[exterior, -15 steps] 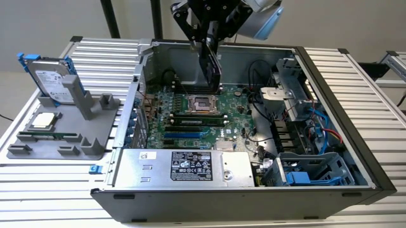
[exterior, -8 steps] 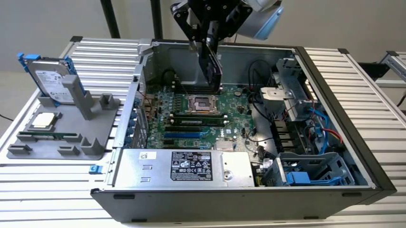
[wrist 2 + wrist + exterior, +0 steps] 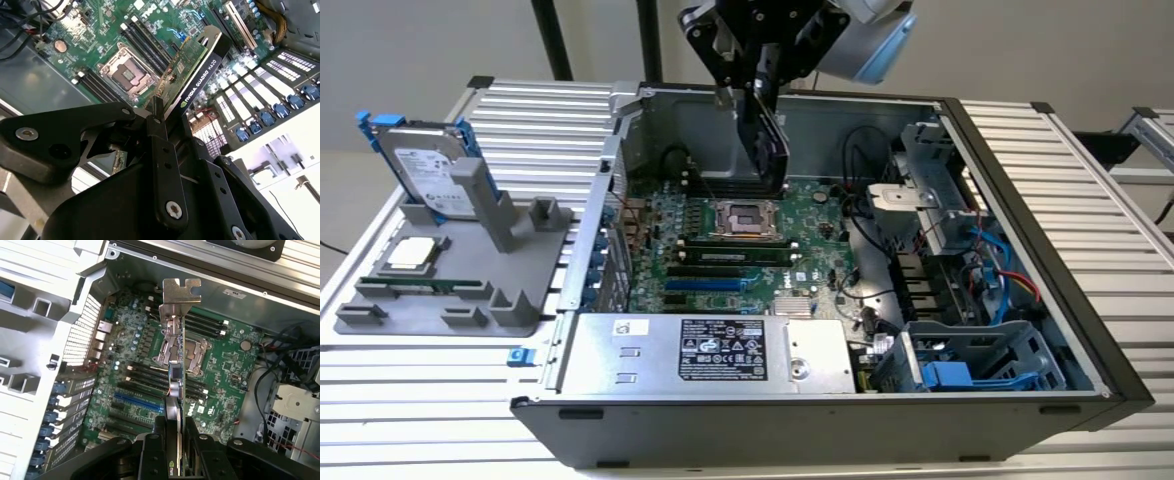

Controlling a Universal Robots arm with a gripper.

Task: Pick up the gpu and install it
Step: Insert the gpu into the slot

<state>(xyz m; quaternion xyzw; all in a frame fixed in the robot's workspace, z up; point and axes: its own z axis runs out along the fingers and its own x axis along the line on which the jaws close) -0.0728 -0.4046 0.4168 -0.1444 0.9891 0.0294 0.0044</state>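
Ribbed tabletop (image 3: 427,400) carried the open computer case (image 3: 720,420), motherboard (image 3: 734,250) inside. We logged the hand (image 3: 750,95) closed on the gpu (image 3: 767,140) at upper centre of the exterior view. The card stood on edge, long axis running level above the motherboard, apparently not yet seated.

Above the motherboard (image 3: 825,262) the open computer case (image 3: 854,125) gives free room, where the gripper (image 3: 750,95) clamps the gpu (image 3: 769,150). Power supply (image 3: 707,350), drive cage (image 3: 974,352) and cables (image 3: 851,200) hem its edges; clearance beneath the card seems ample.
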